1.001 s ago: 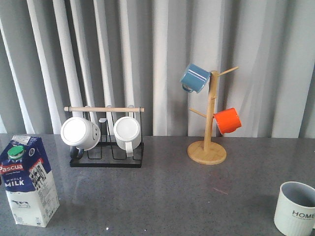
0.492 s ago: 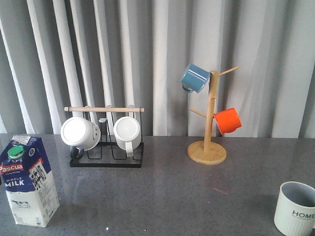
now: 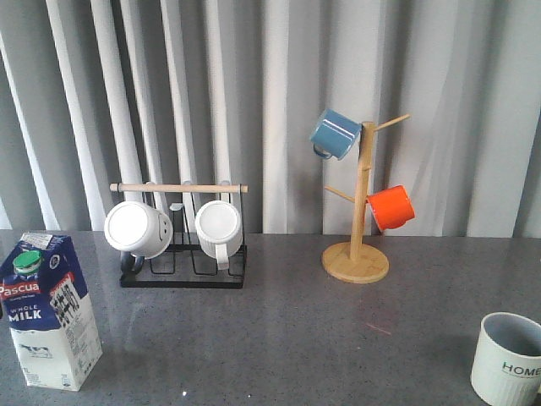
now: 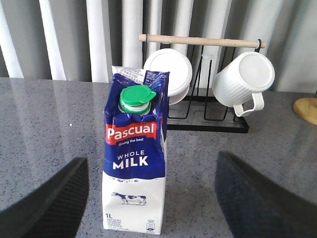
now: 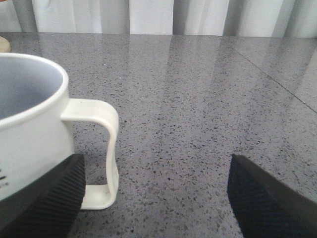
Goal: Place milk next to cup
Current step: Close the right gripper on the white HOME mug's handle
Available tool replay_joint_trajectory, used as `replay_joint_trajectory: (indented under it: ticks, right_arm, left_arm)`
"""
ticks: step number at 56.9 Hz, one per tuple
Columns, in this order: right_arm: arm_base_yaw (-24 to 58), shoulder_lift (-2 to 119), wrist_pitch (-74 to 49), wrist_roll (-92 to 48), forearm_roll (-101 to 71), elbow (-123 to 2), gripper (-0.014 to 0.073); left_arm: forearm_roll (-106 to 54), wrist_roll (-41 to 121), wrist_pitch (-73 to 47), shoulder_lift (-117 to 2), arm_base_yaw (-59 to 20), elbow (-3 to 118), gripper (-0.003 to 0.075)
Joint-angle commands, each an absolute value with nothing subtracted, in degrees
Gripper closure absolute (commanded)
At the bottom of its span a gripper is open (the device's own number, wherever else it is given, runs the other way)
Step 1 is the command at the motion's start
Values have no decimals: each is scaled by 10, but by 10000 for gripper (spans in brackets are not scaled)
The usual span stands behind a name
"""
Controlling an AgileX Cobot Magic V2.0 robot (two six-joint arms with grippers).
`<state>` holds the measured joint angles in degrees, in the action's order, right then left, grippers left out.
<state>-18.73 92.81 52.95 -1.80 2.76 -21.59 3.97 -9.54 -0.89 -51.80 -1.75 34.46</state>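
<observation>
Approach step: open, empty left gripper (image 4: 148,198) faces upright blue-and-white gable-top milk carton (image 4: 134,153), next to be grasped and carried to ribbed grey-white "HOME" mug (image 3: 507,359)

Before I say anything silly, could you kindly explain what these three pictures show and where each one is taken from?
They come from a two-armed table robot. The front view looks forward over a grey table; each other picture comes from a camera on one wrist, the dark shapes at the bottom being that gripper's fingers. The left gripper is open, with the milk standing ahead of its fingers, not yet gripped. The right gripper is open and holds nothing; the cup sits by one finger. In the front view the milk stands far left, the cup far right. Behind are a rack with white mugs and a wooden mug tree.
</observation>
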Motion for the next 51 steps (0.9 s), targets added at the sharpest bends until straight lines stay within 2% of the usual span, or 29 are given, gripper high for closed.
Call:
replay_joint_trajectory:
  ticks: [1,12,19,24,33,34,36,51]
  right_arm:
    - [-192,924,575,-18,31,-240,25]
    - [-197,953,568,-15,35,-274,29]
    - [-197,974,547,-11,45,-298,74]
    - [-197,987,544,-8,58,-313,169]
    - [-196,991,545,29,88,-336,502]
    - [-196,991,545,37,94,-341,561]
    - [-195,991,544,44,107,-345,612]
    - [-135,960,555,63,107,-349,599]
  left_arm:
    - [37,-96,37,-514,-21,364,200]
    - [37,-96,37,-514,-21,364,200]
    - [37,-96,37,-514,-21,364,200]
    - [37,-96,37,-514,-21,364,200]
    - [37,-96,37,-514,-21,364,200]
    - [37,-96,37,-514,-21,364,200]
    - [37,-96,37,-514,-21,364,200]
    - [37,-96,37,-514,-21,364,200]
